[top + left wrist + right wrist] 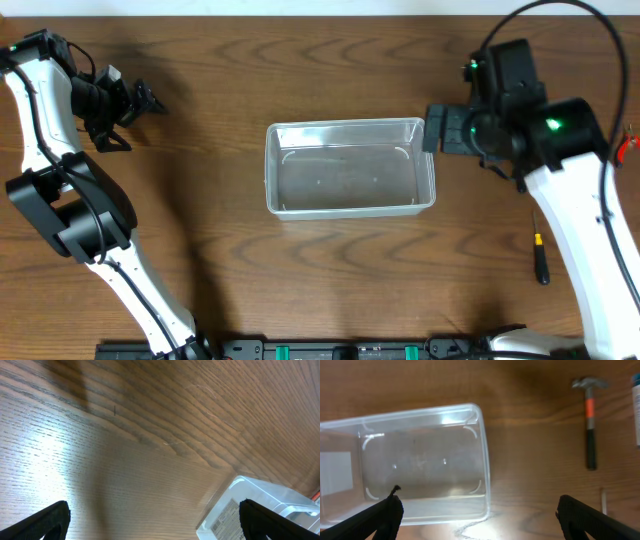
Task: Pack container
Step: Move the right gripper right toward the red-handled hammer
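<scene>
Counting overhead: one container (350,170), empty; one screwdriver (540,257) right of it; two grippers, left gripper (128,105) well left of it, right gripper (432,128) just beside its right end. Left wrist: jaws spread wide, grasping nothing, container corner (240,505) ahead (label showing). Right wrist: jaws released wide, grasping nothing, facing container (420,455); one hammer (590,420) apart from it.

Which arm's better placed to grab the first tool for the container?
Right, probably: the right gripper, open, sits beside the container, screwdriver and hammer close by. The left gripper is far off.
</scene>
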Robot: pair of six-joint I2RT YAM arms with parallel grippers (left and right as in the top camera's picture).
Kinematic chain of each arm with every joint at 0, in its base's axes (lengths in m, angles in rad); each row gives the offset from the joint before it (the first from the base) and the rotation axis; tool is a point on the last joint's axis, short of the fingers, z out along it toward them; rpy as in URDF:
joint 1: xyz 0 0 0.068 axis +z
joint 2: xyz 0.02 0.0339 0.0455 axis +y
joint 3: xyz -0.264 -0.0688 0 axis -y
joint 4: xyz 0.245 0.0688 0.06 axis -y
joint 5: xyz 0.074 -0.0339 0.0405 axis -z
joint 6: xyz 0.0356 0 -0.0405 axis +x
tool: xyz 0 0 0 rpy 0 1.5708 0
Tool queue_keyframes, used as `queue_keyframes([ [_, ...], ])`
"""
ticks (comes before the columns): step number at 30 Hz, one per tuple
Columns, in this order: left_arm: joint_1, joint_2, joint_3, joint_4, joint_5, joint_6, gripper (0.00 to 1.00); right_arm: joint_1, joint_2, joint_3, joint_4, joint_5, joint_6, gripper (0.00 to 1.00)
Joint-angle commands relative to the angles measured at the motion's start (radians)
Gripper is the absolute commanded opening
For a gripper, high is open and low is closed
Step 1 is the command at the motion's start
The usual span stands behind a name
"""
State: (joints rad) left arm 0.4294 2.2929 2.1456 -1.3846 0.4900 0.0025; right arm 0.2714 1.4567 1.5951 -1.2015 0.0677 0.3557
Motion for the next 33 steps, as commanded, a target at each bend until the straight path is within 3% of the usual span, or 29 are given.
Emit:
queue_keyframes([
  [1, 0.004, -0.026, 0.019, -0.006, -0.005, -0.001, 0.98, 0.001, -0.062, 0.010, 0.007, 0.073, 0.003, 0.99],
  [21, 0.004, -0.026, 0.019, -0.005, -0.005, -0.001, 0.98, -0.001, -0.102, 0.009, 0.074, 0.246, 0.055, 1.00],
  [33, 0.004, -0.026, 0.019, 0.006, -0.005, 0.000, 0.98, -0.005, -0.102, 0.009, 0.162, 0.246, -0.039, 0.99],
])
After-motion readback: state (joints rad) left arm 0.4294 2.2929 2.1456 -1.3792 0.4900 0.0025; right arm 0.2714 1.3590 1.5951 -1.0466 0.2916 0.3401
